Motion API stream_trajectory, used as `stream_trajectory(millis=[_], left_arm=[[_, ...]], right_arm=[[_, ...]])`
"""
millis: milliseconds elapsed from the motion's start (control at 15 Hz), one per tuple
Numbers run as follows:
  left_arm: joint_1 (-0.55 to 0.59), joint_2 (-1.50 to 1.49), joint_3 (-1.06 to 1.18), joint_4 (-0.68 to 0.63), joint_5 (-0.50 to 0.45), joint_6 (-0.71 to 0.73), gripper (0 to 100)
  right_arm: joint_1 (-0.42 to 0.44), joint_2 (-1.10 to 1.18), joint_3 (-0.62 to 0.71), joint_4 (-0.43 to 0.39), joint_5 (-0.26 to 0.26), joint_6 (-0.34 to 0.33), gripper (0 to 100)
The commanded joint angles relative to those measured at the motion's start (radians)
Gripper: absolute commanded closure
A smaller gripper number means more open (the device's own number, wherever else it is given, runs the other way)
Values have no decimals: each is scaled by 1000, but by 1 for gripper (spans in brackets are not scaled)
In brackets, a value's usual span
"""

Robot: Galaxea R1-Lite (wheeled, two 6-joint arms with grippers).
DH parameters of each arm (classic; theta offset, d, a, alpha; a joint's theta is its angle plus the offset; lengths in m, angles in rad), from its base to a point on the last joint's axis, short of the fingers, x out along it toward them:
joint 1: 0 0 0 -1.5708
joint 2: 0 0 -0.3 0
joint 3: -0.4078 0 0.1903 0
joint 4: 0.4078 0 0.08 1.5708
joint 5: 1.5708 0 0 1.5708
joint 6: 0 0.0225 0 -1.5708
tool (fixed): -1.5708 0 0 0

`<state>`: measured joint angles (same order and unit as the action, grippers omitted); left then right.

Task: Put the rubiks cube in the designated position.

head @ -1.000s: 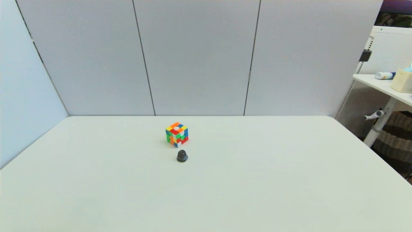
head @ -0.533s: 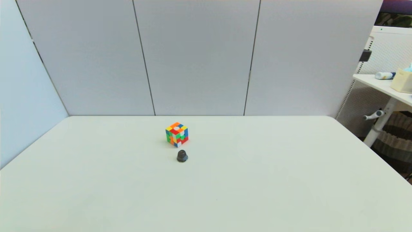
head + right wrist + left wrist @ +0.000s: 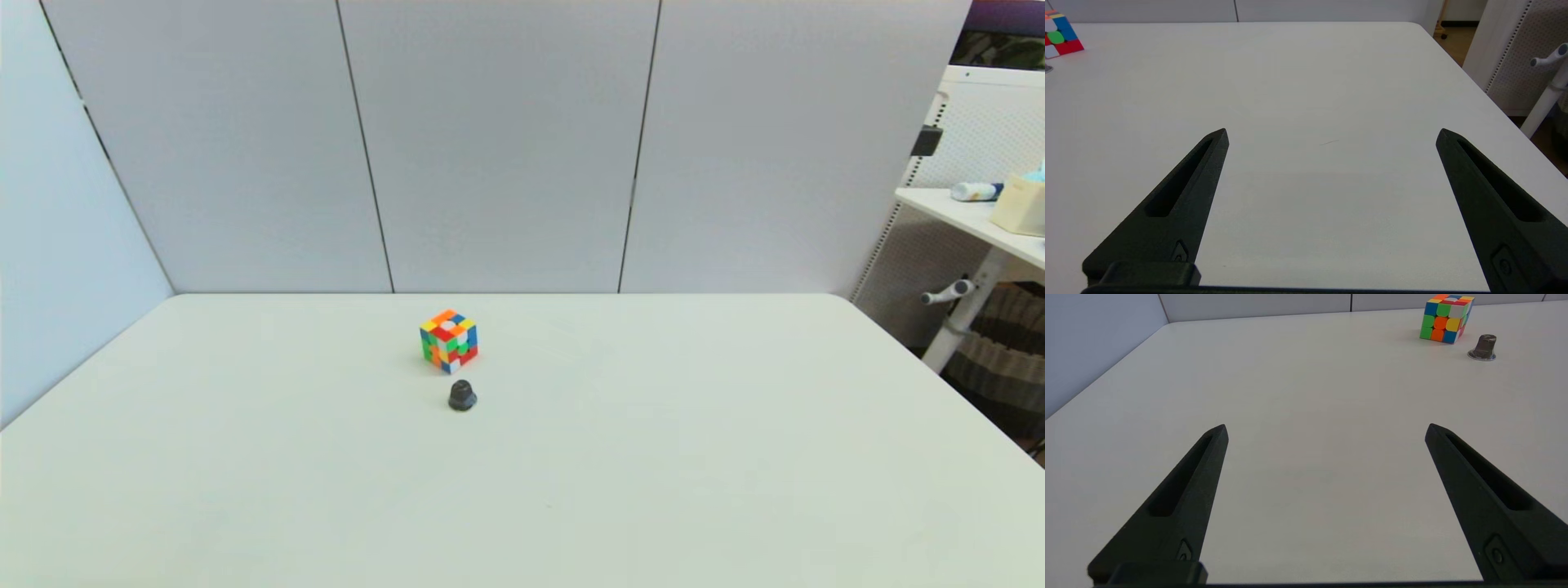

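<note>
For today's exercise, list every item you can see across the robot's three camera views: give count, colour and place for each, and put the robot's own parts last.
rubiks cube: one, scrambled red, orange, yellow, green, blue and white, mid-table toward the far edge.
knob: one, dark grey, dome-shaped, just in front of the cube, apart from it.
table: one, white, fills the foreground.
wall panels: grey, behind the table.
side desk: one, white, beyond the table's right side, with a small box and a bottle-like item on it.
left gripper: one, black fingers wide open, low over the table's near left, holding nothing.
right gripper: one, black fingers wide open, low over the table's near right, holding nothing.
</note>
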<state>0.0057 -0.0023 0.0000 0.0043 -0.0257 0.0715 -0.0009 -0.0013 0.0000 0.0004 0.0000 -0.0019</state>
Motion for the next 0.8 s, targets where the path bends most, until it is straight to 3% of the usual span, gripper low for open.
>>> stream_trajectory(millis=[67, 800], left_arm=[[0, 2, 0, 0, 0, 1, 0], [0, 2, 0, 0, 0, 1, 0]], right_arm=[[-1, 1, 0, 0, 0, 0, 0], [-1, 1, 0, 0, 0, 0, 0]])
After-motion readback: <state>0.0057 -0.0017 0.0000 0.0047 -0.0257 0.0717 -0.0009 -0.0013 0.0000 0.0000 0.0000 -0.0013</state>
